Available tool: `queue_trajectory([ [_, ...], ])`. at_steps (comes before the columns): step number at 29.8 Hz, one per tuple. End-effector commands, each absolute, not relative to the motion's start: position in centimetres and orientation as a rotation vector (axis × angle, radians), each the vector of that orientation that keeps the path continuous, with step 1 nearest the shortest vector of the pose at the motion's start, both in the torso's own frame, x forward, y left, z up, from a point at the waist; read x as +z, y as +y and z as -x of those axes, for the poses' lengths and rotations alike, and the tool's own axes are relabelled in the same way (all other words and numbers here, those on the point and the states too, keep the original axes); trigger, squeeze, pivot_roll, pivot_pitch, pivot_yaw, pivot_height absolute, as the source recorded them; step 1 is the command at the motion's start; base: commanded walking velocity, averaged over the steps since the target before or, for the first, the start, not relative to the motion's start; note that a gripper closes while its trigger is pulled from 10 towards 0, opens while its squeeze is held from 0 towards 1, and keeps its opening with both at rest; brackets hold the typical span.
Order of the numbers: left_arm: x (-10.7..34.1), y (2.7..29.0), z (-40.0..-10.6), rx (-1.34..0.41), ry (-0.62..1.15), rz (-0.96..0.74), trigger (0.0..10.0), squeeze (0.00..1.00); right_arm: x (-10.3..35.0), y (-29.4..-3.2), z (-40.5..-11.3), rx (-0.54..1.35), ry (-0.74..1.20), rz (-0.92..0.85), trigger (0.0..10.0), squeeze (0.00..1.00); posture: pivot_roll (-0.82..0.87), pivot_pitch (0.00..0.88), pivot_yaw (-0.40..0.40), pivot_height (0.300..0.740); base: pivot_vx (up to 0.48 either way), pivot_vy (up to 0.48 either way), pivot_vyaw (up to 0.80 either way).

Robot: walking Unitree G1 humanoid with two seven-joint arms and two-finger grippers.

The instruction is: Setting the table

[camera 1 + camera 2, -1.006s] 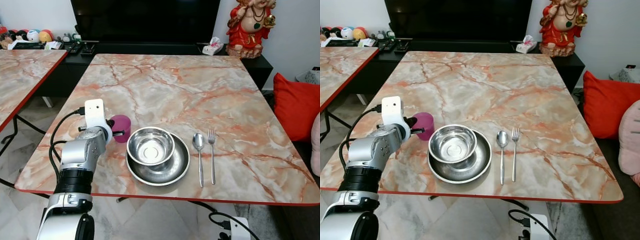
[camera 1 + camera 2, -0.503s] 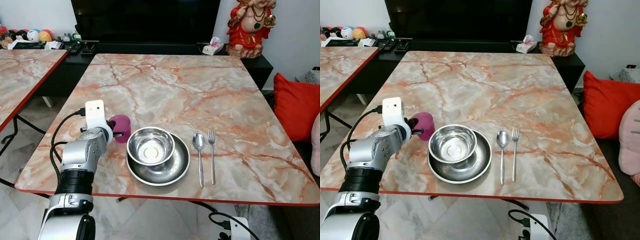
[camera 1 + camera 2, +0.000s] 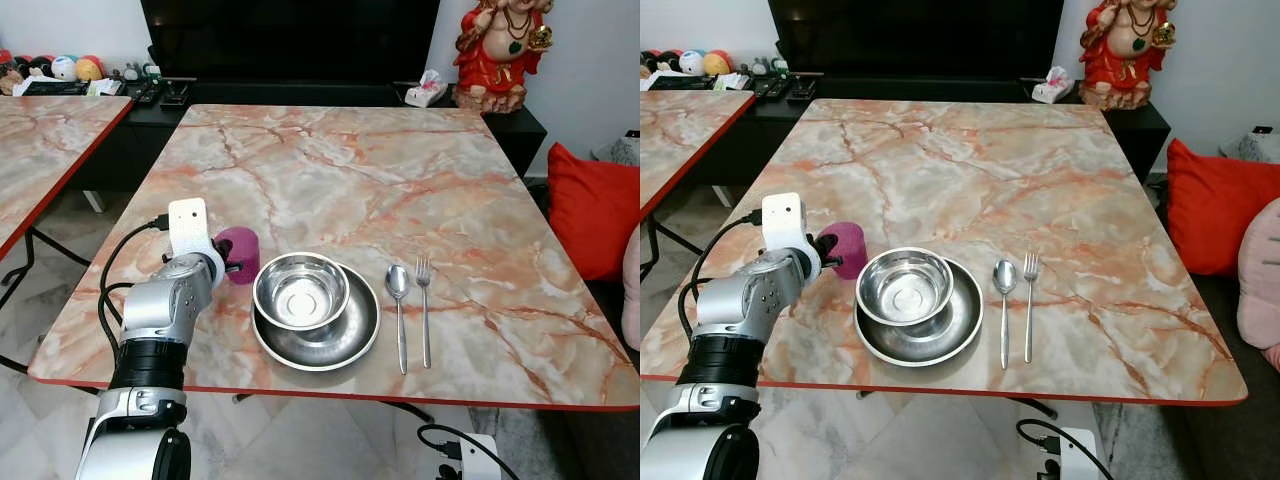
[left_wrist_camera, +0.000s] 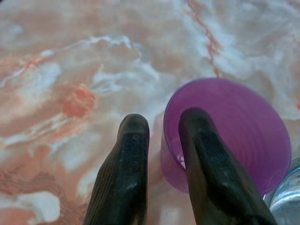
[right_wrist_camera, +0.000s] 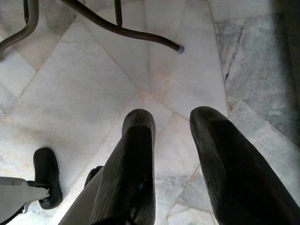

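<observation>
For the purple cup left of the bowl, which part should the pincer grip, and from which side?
Probably the rim wall on its outer left side, as the left pincer does now: one finger inside the purple cup, one outside. The cup stands upright and open-topped, and the steel bowl on its plate crowds its right side, so the left looks like the freer approach.

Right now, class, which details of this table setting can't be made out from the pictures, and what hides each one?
- Purple cup: its near side in the left eye view, behind the left gripper and wrist.
- Plate: its centre, covered by the steel bowl.
- Cup's base: in the left wrist view, one finger inside the rim blocks it.
- Right gripper: hangs above the floor.
</observation>
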State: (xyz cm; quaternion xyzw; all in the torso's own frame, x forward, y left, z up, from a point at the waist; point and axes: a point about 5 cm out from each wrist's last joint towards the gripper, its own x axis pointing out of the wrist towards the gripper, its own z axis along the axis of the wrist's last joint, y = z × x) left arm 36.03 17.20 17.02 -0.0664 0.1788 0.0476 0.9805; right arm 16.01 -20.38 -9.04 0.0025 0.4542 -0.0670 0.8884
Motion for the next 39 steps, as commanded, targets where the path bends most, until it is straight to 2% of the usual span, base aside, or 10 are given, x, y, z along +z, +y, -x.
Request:
queue_trajectory([
  [1,17.3,17.1,-36.0,0.097,0.355,0.138,10.0,0.00,-9.1,-20.4,-15.8,-0.135,0.958,-0.002,10.0,0.00,0.10,0.000,-0.013,0.740,0.000,0.000,0.00],
  [12,18.2,17.1,-36.1,0.093,0.282,0.093,10.0,0.00,-9.1,-20.4,-15.9,-0.135,0.957,-0.002,10.0,0.00,0.10,0.000,-0.012,0.740,0.000,0.000,0.00],
  [13,19.5,16.9,-36.1,0.063,0.176,0.050,10.0,0.00,-9.1,-20.4,-15.8,-0.136,0.957,-0.002,10.0,0.00,0.10,0.000,-0.012,0.740,0.000,0.000,0.00],
  [17,21.2,16.3,-35.8,0.001,0.013,0.017,10.0,0.00,-9.1,-20.4,-15.9,-0.138,0.955,-0.003,10.0,0.00,0.11,0.000,-0.014,0.740,0.000,0.000,0.00],
  [20,22.0,14.9,-34.7,-0.080,-0.193,-0.154,10.0,0.00,-9.1,-20.4,-15.9,-0.140,0.955,-0.004,10.0,0.00,0.11,0.000,-0.015,0.740,0.000,0.000,0.00],
  [26,20.7,15.6,-33.6,-0.005,-0.271,-0.184,10.0,0.00,-9.1,-20.4,-15.8,-0.152,0.949,-0.009,10.0,0.00,0.10,0.000,-0.013,0.740,0.000,0.000,0.00],
  [29,20.1,16.2,-32.6,0.047,-0.371,-0.299,10.0,0.00,-9.1,-20.4,-15.8,-0.158,0.947,-0.011,10.0,0.00,0.10,0.000,-0.013,0.740,0.000,0.000,0.00],
  [39,18.5,16.5,-32.0,0.108,-0.385,-0.266,10.0,0.00,-9.1,-20.4,-15.8,-0.163,0.943,-0.016,10.0,0.00,0.09,0.000,-0.011,0.740,0.000,0.000,0.00],
])
